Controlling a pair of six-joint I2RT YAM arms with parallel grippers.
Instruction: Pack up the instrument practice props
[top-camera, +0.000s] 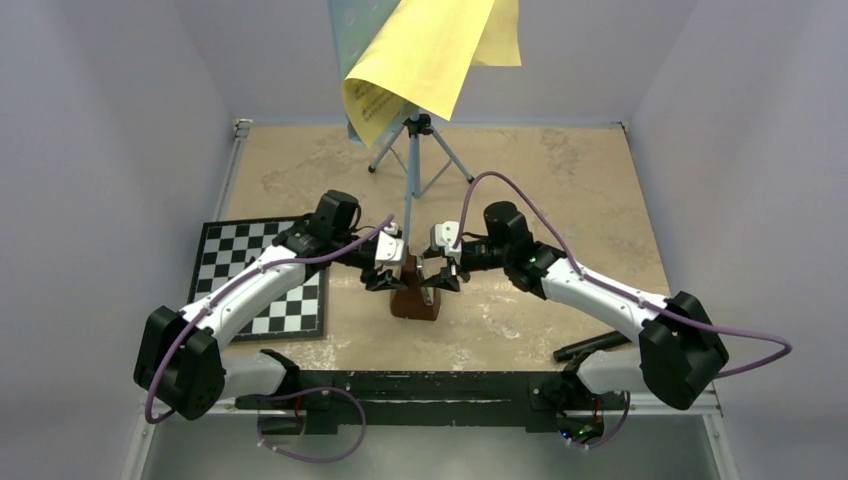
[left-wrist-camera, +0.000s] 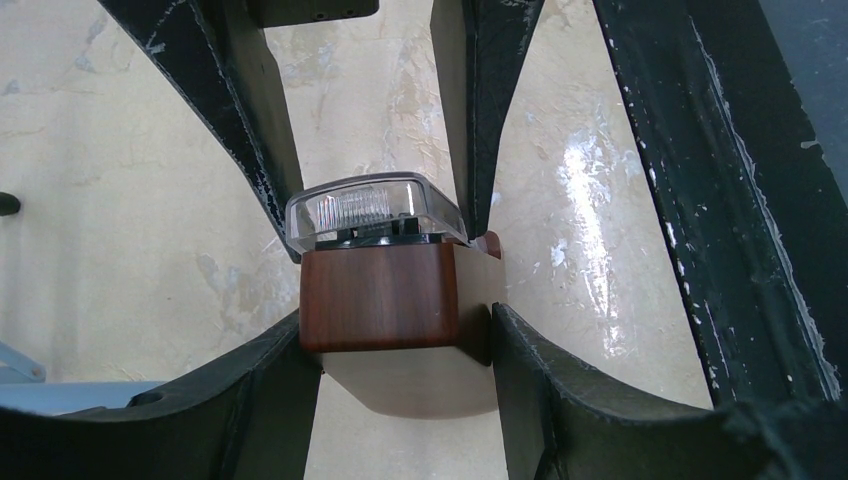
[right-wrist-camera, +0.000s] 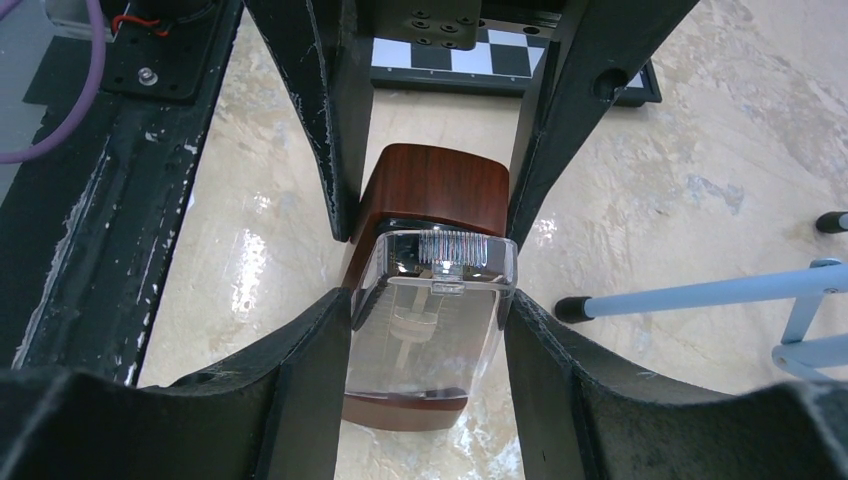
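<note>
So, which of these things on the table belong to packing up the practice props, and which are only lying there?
Belong to the job:
- metronome
- yellow sheets
- music stand

Just lying about:
- chessboard
- black bar
</note>
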